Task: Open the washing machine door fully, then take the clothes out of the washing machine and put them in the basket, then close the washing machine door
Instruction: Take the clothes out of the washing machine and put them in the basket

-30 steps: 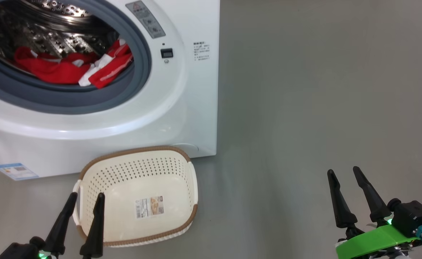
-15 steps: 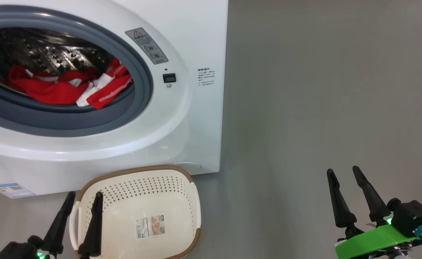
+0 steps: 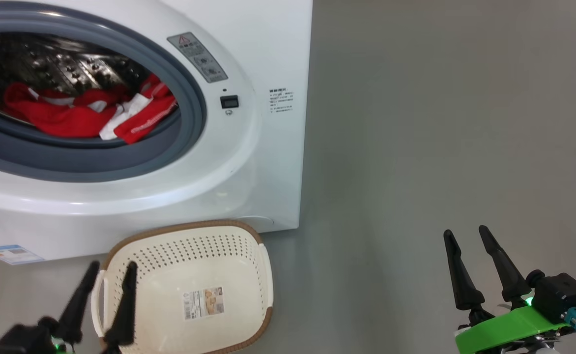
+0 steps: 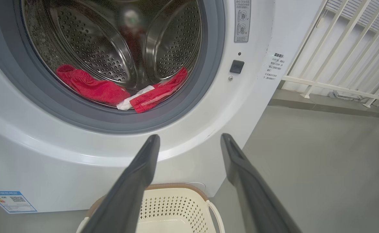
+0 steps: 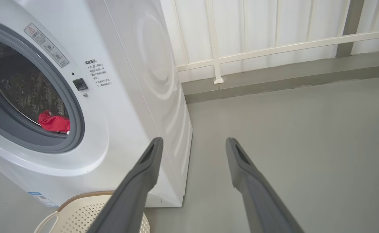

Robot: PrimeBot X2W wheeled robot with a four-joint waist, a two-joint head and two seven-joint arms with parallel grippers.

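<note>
The white washing machine (image 3: 248, 162) stands at the upper left with its round mouth uncovered; the washing machine door is out of view. The clothes (image 3: 72, 115), red with white parts, lie at the bottom of the steel drum, also in the left wrist view (image 4: 95, 90) and the right wrist view (image 5: 53, 123). The cream basket (image 3: 180, 228) with a brown rim sits empty on the floor in front of the machine. My left gripper (image 3: 112, 266) hangs open over the basket's left edge, fingers (image 4: 144, 168) pointing at the machine. My right gripper (image 3: 465, 231) is open over bare floor, far right.
Grey floor (image 3: 440, 147) spreads to the right of the machine. A white railing (image 5: 273, 48) on a low curb runs behind it. A blue label (image 3: 10, 253) marks the machine's lower left front.
The head camera has shifted, so the machine and basket sit lower in the picture. My left gripper has moved slightly and shows blurred. The right gripper has held still.
</note>
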